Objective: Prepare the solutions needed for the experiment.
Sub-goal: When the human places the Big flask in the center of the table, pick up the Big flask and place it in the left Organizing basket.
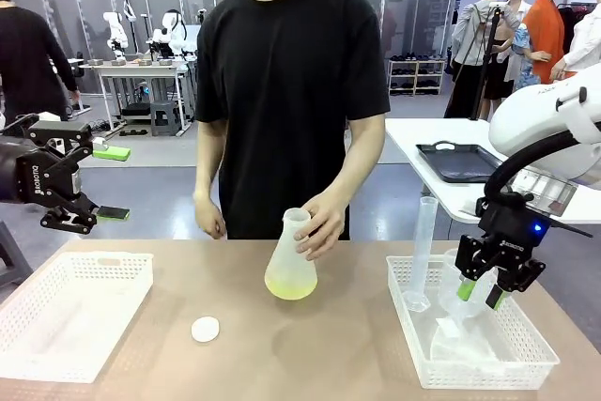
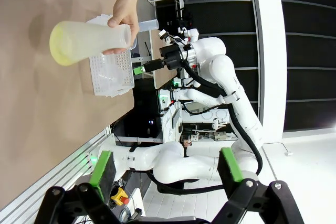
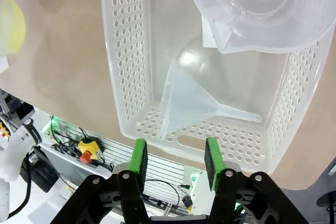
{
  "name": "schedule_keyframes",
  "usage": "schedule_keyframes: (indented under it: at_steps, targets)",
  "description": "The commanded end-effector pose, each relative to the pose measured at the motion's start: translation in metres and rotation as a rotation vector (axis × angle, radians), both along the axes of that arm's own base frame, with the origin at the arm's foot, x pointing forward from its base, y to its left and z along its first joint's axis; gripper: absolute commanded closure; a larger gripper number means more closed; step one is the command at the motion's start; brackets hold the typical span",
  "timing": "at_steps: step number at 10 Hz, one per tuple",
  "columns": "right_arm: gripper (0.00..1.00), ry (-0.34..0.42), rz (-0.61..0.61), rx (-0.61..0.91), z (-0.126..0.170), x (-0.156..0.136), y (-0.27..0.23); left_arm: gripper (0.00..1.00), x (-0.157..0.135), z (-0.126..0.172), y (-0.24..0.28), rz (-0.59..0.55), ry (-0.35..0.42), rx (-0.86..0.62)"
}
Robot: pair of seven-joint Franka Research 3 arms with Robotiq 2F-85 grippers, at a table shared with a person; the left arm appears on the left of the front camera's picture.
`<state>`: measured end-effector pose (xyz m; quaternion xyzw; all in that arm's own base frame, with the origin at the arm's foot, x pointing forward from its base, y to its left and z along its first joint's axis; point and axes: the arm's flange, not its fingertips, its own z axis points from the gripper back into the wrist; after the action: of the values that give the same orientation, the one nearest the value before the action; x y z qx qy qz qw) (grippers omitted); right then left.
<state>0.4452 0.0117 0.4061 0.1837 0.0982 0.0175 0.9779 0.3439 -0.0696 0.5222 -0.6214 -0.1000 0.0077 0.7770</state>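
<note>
- Twice caught the solutions (image 1: 289,286) only in part: dimmed behind the frosted wall of the flask (image 1: 293,249) in the front view, and cut to a yellow patch by the picture's left edge in the right wrist view.
- Found the flask's neck half covered by the person's hand (image 1: 321,224), wrapped round it from the side.
- Could not tell whether the base rested on the table (image 1: 347,345) or hung a touch above it.
- Lost the arm behind the left gripper (image 2: 165,166) past the frame edge in the front view. Read its state from the left wrist view: green pads (image 2: 102,167) spread wide, nothing between.
- Saw the right gripper (image 1: 480,293) poised above the right basket (image 1: 406,321), fingers aimed down, pads (image 3: 139,158) parted, gripping nothing.
- Made out a clear funnel (image 3: 191,103) lying in that basket. Saw a jug (image 3: 252,9) there too, sliced off by the top edge, and a tall cylinder (image 1: 423,251) standing at the basket's far left.
- Placed the solutions at the bottom of the flask, mid-table between the left basket (image 1: 70,274) and the right one, beyond a white cap (image 1: 205,329).
- Judged the flask roughly upright: long axis vertical, mouth up, broad base down.
- Saw it sideways in the rolled left wrist view, neck toward picture right.
</note>
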Motion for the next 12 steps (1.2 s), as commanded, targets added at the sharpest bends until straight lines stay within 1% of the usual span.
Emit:
schedule_keyframes:
  at_steps: [1, 6, 7, 8, 9, 10, 11, 12]
  targets:
    - [0.44, -0.004, 0.002, -0.004, 0.002, -0.002, 0.0, 0.0, 0.0, 0.003, -0.003, 0.0, -0.003, -0.028]
    - [0.44, 0.0, 0.0, 0.0, 0.0, 0.0, 0.0, 0.0, 0.0, 0.003, -0.003, 0.0, -0.003, -0.028]
    - [0.44, -0.161, -0.069, 0.03, 0.029, -0.025, 0.012, 0.0, 0.0, 0.003, -0.003, 0.0, -0.003, -0.028]
    - [0.44, -0.251, -0.102, 0.061, 0.049, -0.046, 0.019, 0.0, 0.0, 0.003, -0.003, 0.0, -0.003, -0.028]
    - [0.44, -0.318, -0.118, 0.087, 0.067, -0.065, 0.024, 0.0, 0.0, 0.003, -0.003, 0.0, -0.003, -0.028]
    - [0.44, -0.405, -0.168, 0.157, 0.083, -0.079, 0.025, 0.0, 0.0, 0.003, -0.003, 0.0, -0.003, -0.028]
    - [0.44, -0.442, -0.224, 0.314, 0.097, -0.091, 0.027, 0.0, 0.0, 0.003, -0.003, 0.0, -0.003, -0.028]
    - [0.44, -0.44, -0.254, 0.457, 0.104, -0.102, 0.028, 0.0, 0.0, 0.003, -0.003, 0.0, -0.003, -0.028]
